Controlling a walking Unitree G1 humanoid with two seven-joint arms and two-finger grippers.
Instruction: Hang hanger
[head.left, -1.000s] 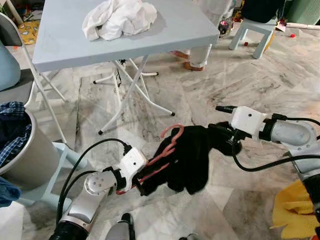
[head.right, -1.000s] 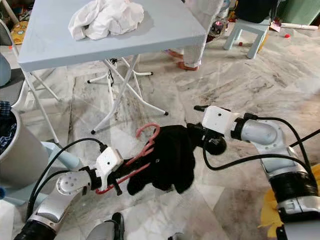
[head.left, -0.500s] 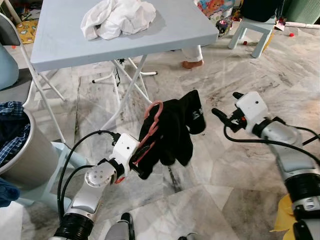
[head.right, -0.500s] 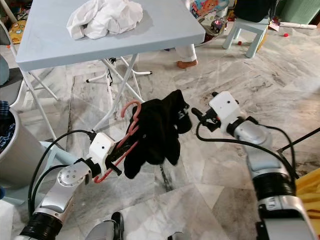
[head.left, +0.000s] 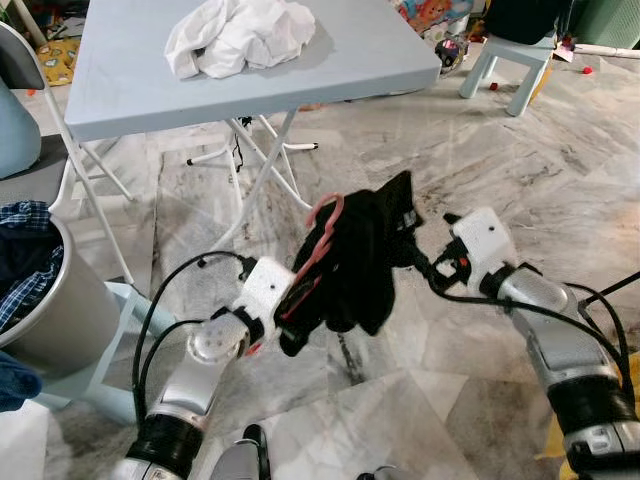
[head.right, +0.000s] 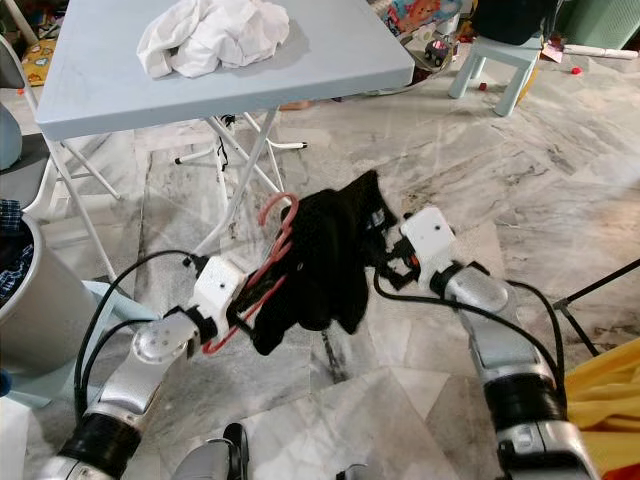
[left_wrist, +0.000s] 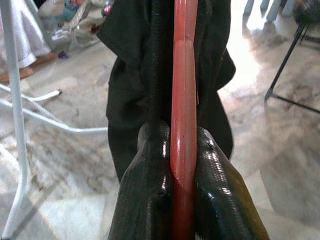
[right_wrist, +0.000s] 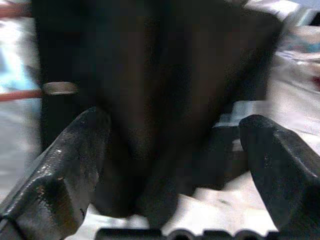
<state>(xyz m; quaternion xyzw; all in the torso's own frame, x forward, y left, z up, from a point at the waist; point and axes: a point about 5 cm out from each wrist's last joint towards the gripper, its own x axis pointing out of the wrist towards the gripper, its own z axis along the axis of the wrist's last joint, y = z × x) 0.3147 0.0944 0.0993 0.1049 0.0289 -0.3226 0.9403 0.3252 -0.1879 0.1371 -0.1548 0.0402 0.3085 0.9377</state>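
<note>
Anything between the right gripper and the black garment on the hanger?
Nothing visible. The right gripper is open, facing the black garment directly with no object between. The left gripper is shut on the pink hanger that carries it.

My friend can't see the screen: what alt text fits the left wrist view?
Two glossy black fingers of the left gripper clamp a red plastic hanger. A black cloth garment hangs on it, above a marble floor.

The black garment (head.left: 360, 260) covers most of the pink hanger (head.left: 322, 240) and the right hand's fingertips; it is blurred in the right wrist view.
</note>
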